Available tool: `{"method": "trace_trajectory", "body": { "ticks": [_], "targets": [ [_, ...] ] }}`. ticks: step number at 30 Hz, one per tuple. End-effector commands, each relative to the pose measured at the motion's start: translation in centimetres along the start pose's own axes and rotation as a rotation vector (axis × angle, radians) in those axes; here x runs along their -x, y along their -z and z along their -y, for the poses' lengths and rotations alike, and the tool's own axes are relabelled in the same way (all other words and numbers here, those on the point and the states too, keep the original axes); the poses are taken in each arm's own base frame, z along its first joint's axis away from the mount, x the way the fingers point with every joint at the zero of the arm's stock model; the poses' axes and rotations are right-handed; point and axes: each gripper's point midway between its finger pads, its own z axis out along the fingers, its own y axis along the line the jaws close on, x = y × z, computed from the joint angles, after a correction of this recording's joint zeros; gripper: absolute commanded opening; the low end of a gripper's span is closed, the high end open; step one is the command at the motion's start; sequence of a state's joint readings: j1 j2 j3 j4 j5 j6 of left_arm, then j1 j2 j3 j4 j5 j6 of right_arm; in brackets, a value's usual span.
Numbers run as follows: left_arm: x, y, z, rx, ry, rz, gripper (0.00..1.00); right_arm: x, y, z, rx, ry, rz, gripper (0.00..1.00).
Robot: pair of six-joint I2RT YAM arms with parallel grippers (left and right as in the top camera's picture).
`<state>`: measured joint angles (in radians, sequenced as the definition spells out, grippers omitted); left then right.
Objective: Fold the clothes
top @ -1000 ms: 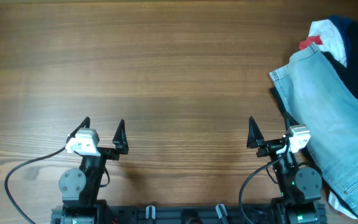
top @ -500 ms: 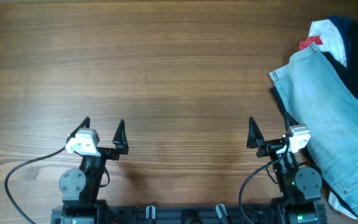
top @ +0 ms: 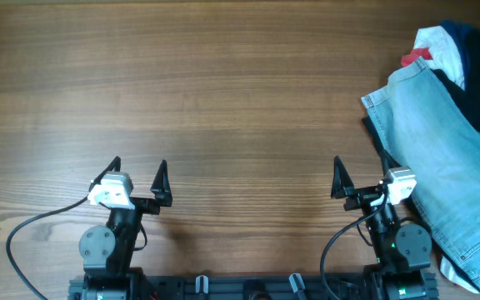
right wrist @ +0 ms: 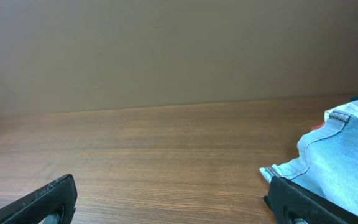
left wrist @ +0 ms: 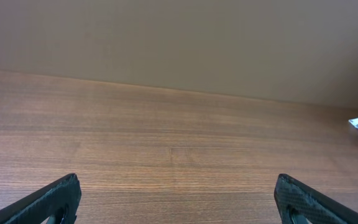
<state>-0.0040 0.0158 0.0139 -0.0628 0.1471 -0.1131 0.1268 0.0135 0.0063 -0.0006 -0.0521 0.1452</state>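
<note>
Left gripper (top: 137, 168) and right gripper (top: 362, 178): jaws spread wide, holding nothing. Jeans (top: 448, 158) lie crumpled at the table's (top: 223, 83) right edge, just beside the right gripper, heaped with white, red and navy garments (top: 450, 48).

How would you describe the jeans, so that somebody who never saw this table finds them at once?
Look at the right edge of the wooden table, just beyond the right gripper, where clothes lie in a pile. The jeans are the largest piece there. Only they are pale-blue faded denim; the neighbours are white, red and navy.
</note>
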Motion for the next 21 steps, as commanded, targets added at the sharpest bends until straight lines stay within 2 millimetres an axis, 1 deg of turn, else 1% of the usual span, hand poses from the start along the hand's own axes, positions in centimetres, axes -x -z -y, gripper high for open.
{"method": "trace_trajectory", "body": {
  "ticks": [1,4,7,9,11,13,15,18,21],
  "targets": [
    [-0.4,-0.1,-0.2,0.007,0.001,-0.01,1.0,0.2,0.1,-0.1,0.01,-0.014,0.009,1.0],
    [-0.5,-0.1,-0.2,0.007,0.002,-0.012,1.0,0.2,0.1,-0.1,0.011,-0.021,0.009,1.0],
    [-0.4,-0.1,-0.2,0.007,0.077,-0.01,1.0,0.2,0.1,-0.3,0.019,-0.148,0.007,1.0],
    [-0.3,-0.1,-0.2,0.007,0.16,-0.006,1.0,0.2,0.1,-1.0,0.062,-0.175,0.001,1.0],
    [-0.3,-0.1,-0.2,0.004,0.195,-0.006,1.0,0.1,0.1,-1.5,0.089,-0.173,-0.011,1.0],
    [-0.3,-0.1,0.4,-0.026,0.211,-0.015,1.0,-0.3,0.1,-2.0,0.117,-0.172,-0.04,1.0],
    [0.0,0.1,0.6,-0.032,0.212,-0.02,1.0,-0.6,0.2,-2.1,0.119,-0.177,-0.071,1.0],
    [1.1,0.3,0.8,-0.034,0.21,-0.013,1.0,-0.7,0.2,-2.2,0.11,-0.182,-0.122,1.0],
    [2.1,0.7,1.1,-0.025,0.216,-0.046,1.0,0.1,0.1,-2.3,0.098,-0.188,-0.17,1.0]
  ]
}}
